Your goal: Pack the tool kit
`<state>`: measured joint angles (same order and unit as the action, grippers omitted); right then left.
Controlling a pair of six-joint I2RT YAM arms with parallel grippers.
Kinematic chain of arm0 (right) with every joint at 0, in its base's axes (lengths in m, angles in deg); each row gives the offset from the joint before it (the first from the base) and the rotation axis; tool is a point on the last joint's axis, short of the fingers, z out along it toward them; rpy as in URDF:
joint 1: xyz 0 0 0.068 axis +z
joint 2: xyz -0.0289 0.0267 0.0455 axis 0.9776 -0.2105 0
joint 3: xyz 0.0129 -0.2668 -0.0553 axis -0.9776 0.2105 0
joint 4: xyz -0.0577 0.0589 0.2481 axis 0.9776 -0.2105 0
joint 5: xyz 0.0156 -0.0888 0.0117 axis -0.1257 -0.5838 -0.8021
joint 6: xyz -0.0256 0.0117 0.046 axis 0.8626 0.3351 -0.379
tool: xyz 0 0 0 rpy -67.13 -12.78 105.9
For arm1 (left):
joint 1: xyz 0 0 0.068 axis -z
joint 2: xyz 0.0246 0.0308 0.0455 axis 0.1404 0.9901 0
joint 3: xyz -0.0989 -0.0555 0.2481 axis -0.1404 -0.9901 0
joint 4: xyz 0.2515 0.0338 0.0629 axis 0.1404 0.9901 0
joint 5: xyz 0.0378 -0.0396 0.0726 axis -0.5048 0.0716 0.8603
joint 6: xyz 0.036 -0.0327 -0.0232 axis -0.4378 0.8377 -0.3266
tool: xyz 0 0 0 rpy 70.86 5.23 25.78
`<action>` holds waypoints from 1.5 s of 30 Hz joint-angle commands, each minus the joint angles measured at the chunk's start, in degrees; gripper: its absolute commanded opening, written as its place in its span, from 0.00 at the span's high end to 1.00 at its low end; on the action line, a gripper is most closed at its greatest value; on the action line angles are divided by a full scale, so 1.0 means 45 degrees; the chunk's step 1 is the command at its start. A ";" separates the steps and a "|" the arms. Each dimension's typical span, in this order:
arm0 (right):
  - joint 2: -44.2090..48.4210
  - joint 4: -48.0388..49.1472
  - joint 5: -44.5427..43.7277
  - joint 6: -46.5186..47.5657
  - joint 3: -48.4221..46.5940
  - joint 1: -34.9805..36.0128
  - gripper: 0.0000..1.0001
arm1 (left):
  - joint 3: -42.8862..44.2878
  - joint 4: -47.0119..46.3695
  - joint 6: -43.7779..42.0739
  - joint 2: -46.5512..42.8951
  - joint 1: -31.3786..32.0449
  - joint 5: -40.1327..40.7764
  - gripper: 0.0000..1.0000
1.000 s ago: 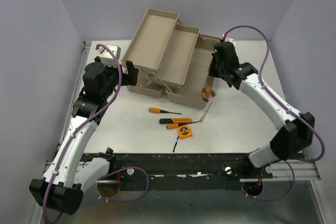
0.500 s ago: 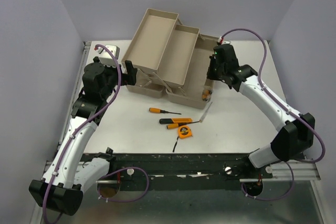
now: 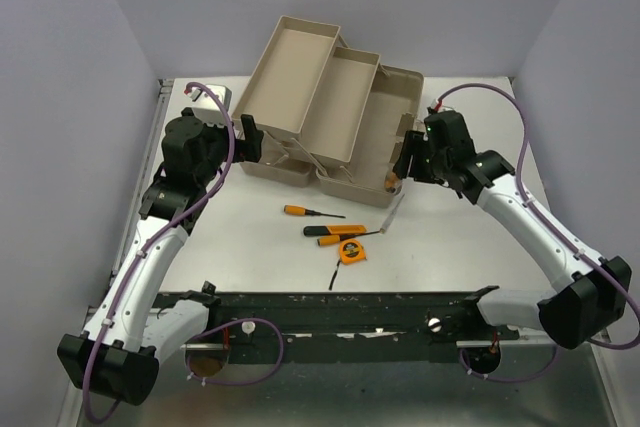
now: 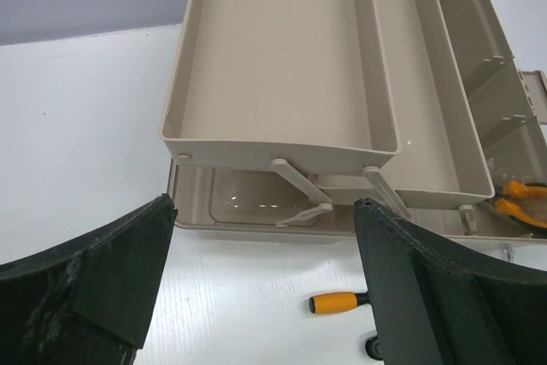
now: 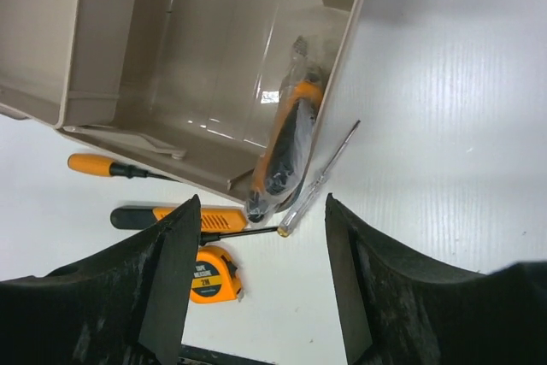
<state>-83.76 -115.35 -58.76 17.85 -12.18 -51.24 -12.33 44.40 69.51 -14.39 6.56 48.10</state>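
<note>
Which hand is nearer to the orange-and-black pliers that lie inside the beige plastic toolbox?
Right. The right hand hangs close above the pliers in the toolbox's right corner; the left hand is at the box's left end.

Beige toolbox [image 5: 197,40] on white bench [image 5: 444,126], orange-and-black pliers [image 5: 286,143] inside just ahead of black right end effector [image 5: 261,207], orange tape measure [image 5: 212,275] near it.
</note>
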 commanded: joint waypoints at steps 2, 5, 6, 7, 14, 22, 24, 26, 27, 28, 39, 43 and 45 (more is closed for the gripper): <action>-0.1124 -0.0296 0.1149 -0.0348 -0.0347 0.0024 0.35 | -0.0041 -0.0137 0.0092 -0.0020 0.0029 -0.0069 0.01; -0.1789 -0.0432 0.1170 -0.0485 -0.0543 0.0024 0.37 | -0.0041 -0.0137 0.0053 -0.0078 0.0029 -0.0010 0.01; -0.1965 -0.0375 0.1112 -0.0504 -0.0525 0.0024 0.38 | -0.0022 -0.0118 0.0053 -0.0079 0.0029 -0.0010 0.01; -0.2044 -0.0316 0.1072 -0.0563 -0.0486 0.0005 0.39 | -0.0022 -0.0137 0.0053 -0.0098 0.0029 0.0010 0.01; -0.2747 -0.0041 0.0645 -0.0583 -0.0660 0.0024 0.48 | 0.0017 -0.0078 0.0014 -0.0157 0.0049 0.0010 0.01; -0.3451 -0.0101 -0.0705 -0.0601 -0.0915 0.0024 0.83 | 0.0017 -0.0078 -0.0045 -0.0313 0.0049 0.0205 0.01; -0.3198 0.0132 -0.0569 -0.0700 -0.0993 0.0024 0.97 | 0.0018 -0.0039 -0.0064 -0.0313 0.0068 0.0205 0.01; -0.2867 0.0483 -0.0568 -0.0603 -0.1226 0.0024 0.99 | 0.0037 -0.0059 -0.0064 -0.0313 0.0068 0.0205 0.01; -0.2749 0.0563 -0.0665 -0.0506 -0.1440 0.0024 1.00 | 0.0018 -0.0039 -0.0045 -0.0332 0.0068 0.0224 0.01; -0.2690 0.0563 -0.0918 -0.0350 -0.1694 0.0005 1.00 | 0.0017 -0.0059 -0.0084 -0.0332 0.0068 0.0244 0.01; -0.4815 0.1967 -0.0726 -0.0093 -0.4292 -0.0737 1.00 | 0.0037 -0.0019 -0.0201 -0.0469 0.0127 0.0361 0.01; -0.5910 0.3021 -0.0219 -0.0717 -0.4646 -0.0777 1.00 | 0.0076 0.0019 -0.0240 -0.0489 0.0127 0.0361 0.01; -0.6281 0.3783 0.0171 -0.1224 -0.4509 -0.0777 1.00 | 0.0057 0.0020 -0.0240 -0.0527 0.0127 0.0342 0.01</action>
<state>-108.89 -106.39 -61.82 16.37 -31.59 -54.82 -12.33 44.44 69.19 -15.59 6.80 48.30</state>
